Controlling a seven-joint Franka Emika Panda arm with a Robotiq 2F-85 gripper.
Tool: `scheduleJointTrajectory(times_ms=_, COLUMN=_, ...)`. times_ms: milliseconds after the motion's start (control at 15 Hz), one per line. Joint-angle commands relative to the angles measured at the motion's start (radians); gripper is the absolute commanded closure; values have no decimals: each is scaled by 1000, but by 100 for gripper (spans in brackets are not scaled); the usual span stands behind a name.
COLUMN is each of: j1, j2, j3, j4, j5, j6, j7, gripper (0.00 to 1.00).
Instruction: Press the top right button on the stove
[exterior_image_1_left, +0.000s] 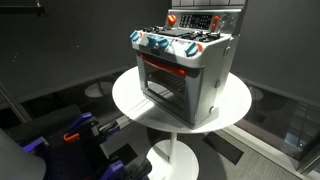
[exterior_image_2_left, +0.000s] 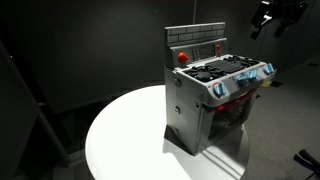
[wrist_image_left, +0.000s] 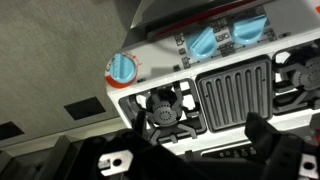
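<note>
One gripper (wrist_image_left: 190, 148), wide open and empty, hangs above the stove (exterior_image_2_left: 215, 95) on the table (exterior_image_2_left: 120, 130), so the back-panel buttons (exterior_image_2_left: 183, 57) lie below it, at the stove's rear edge behind the burners (wrist_image_left: 165, 110).

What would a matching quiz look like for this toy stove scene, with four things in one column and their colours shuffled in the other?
Parts of the stove and what it stands on.
Things:
1. knobs
2. table
3. burner grates
4. front bar
Colours:
A. white
B. red-orange
C. black
D. blue
Pairs: 1-D, 2-A, 3-C, 4-B.
</note>
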Motion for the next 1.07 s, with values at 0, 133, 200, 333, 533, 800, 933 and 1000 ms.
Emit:
scheduleJointTrajectory(times_ms=0, j1=20, j2=16, j3=-23, j4=16, j5=-15, j6=-3, j7=18, gripper=0)
scheduleJointTrajectory(times_ms=133, j1=20, j2=33, j3=-27, j4=34, j5=-19, j6=-4, j7=29, gripper=0)
scheduleJointTrajectory(times_ms=200, j1=21, j2=37, j3=-27, j4=38, j5=-19, j6=-5, j7=30, gripper=0)
scheduleJointTrajectory(times_ms=333, j1=21, j2=38, j3=-27, j4=40, j5=-19, j6=-6, j7=31, gripper=0)
scheduleJointTrajectory(times_ms=533, j1=9, j2=55, j3=-22, j4=43, j5=-43, j6=25, j7=77, gripper=0)
scheduleJointTrajectory(times_ms=800, j1=1, j2=113, j3=-31, j4=66, j5=-48, j6=80, j7=125, gripper=0)
scheduleJointTrajectory(times_ms=933, j1=-1, j2=146, j3=-39, j4=75, j5=-55, j6=112, j7=146, gripper=0)
scheduleJointTrajectory(times_ms=1000, j1=-3, j2=166, j3=-43, j4=83, j5=-65, j6=128, j7=161, gripper=0)
